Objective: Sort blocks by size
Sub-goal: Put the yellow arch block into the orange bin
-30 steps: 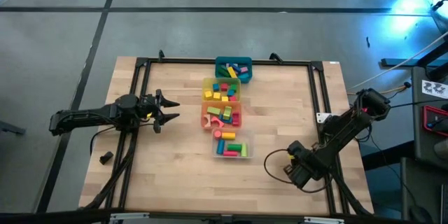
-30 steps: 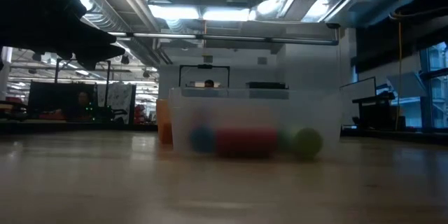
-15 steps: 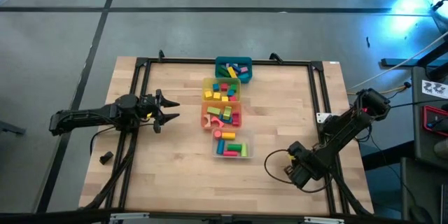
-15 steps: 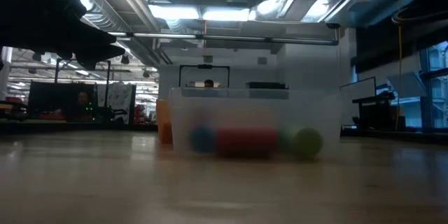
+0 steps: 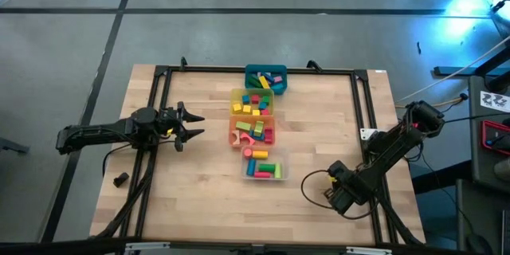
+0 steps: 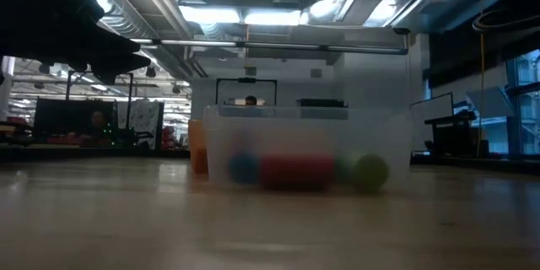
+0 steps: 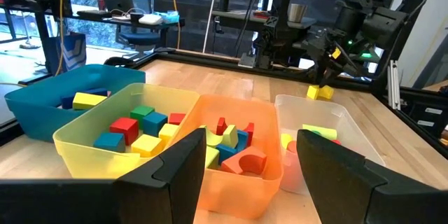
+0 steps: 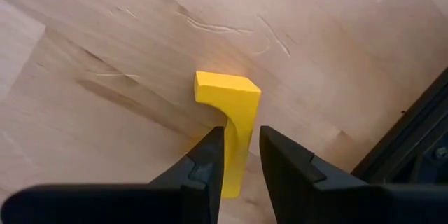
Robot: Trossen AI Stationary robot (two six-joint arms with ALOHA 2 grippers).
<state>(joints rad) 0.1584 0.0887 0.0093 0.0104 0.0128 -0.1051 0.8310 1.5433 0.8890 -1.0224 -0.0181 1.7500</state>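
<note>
Nothing moved, right gripper [image 8: 241, 164] part open around yellow block [image 8: 231, 112] seen by wrist, left gripper [image 5: 194, 124] spread.

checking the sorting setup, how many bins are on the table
4, in a touching row down the table's middle: teal bin farthest back, then yellow bin, orange bin, and clear bin nearest the front. None looks hidden.

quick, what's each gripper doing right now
left gripper: open, holding nothing, beside the bins.
right gripper: part open around the yellow block.
</note>
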